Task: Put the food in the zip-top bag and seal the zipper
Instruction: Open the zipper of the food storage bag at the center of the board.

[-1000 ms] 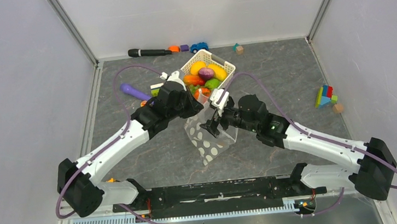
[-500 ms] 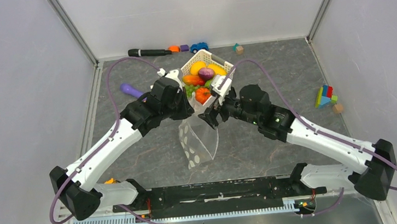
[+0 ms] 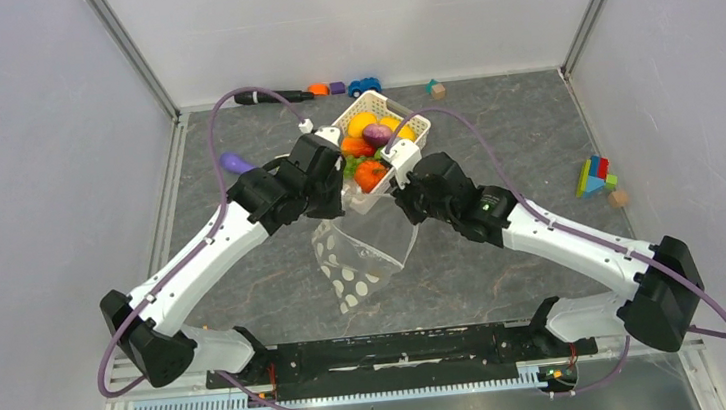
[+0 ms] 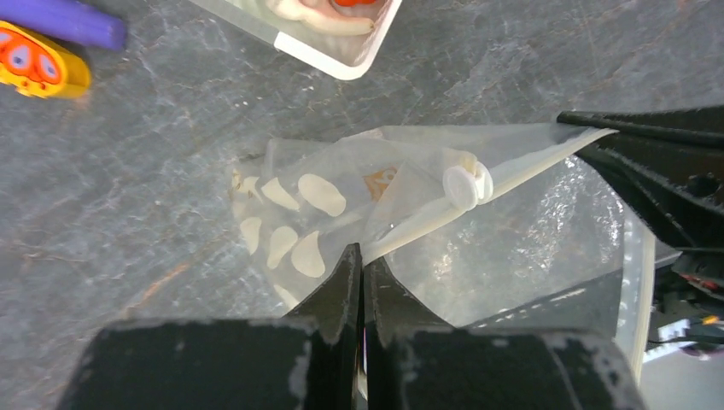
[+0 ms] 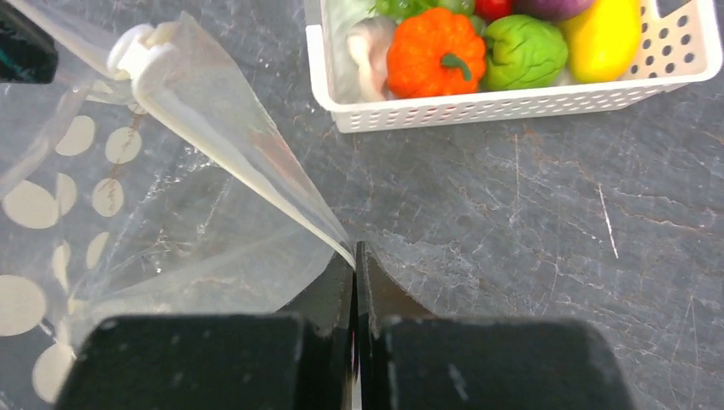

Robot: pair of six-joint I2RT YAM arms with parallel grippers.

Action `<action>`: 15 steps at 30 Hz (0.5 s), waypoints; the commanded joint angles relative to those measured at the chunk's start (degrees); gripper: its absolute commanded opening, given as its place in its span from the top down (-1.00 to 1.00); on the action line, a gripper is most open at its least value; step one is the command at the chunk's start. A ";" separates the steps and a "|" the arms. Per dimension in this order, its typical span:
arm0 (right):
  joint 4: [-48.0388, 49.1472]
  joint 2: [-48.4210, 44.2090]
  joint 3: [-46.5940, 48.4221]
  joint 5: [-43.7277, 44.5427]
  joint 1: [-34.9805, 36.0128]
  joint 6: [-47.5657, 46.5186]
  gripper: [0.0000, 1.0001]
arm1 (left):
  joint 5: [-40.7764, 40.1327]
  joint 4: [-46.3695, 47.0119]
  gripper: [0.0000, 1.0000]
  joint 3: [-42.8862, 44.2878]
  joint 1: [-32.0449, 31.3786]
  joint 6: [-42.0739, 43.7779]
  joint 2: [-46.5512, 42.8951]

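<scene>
Holding the bag [image 3: 359, 256] up between them, both arms met over the middle of the table [image 3: 514, 140].

Left gripper [image 4: 359, 256]: fingers pressed together, pinching one end of the bag's mouth edge.

Right gripper [image 5: 354, 253]: also closed tight, pinching the opposite end of that edge.

The bag hung stretched between the two pinches, mouth uppermost. Its lower part sagged onto the table, with the white dots showing on the side toward the left arm. The mouth gaped a little, one lip pulled away from the other.

The zipper [image 4: 529, 158] ran taut along the lip from one pinch to the other. A small white slider [image 4: 465, 184] sat partway along it.

The food [image 5: 435, 51] lay heaped in the white basket [image 5: 512, 107], which stood just beyond the bag with its near corner close to both grippers. An orange pumpkin, a green piece and a yellow piece were plain from the right wrist. A purple piece showed from above.

Strays noted:
- coloured blocks [image 3: 594, 175], well off to the right
- a toy car [image 3: 364, 85] by the back wall
- a purple stick [image 4: 60, 21] beside a yellow toy [image 4: 38, 61], left of the bag
</scene>
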 commanded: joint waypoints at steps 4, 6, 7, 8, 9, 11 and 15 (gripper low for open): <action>-2.85 -1.13 -0.94 11.36 -2.73 3.78 1.00 | -20.35 -14.39 0.60 3.93 0.26 8.35 0.27; -0.35 -1.11 -0.74 9.06 -2.75 5.43 1.00 | -17.20 -13.08 0.30 3.45 0.26 7.10 0.68; 1.63 -1.09 -0.78 6.80 -2.70 6.38 1.00 | -13.98 -11.11 0.07 2.94 0.26 6.64 0.69; 4.15 -1.09 -1.01 3.78 -2.71 7.37 1.00 | -11.42 -9.40 -0.18 2.37 0.26 5.85 0.76; 6.37 -0.87 -1.07 1.38 -2.64 8.24 1.00 | -8.97 -7.40 -0.20 1.65 0.26 4.57 0.80; 9.62 -0.40 -0.98 -2.33 -2.26 10.14 1.00 | -5.73 -4.09 -0.34 0.26 0.26 2.60 0.50; 14.18 -1.08 -2.46 -3.82 -2.09 13.00 1.00 | -4.98 -1.92 -0.17 -1.77 0.26 -0.63 0.02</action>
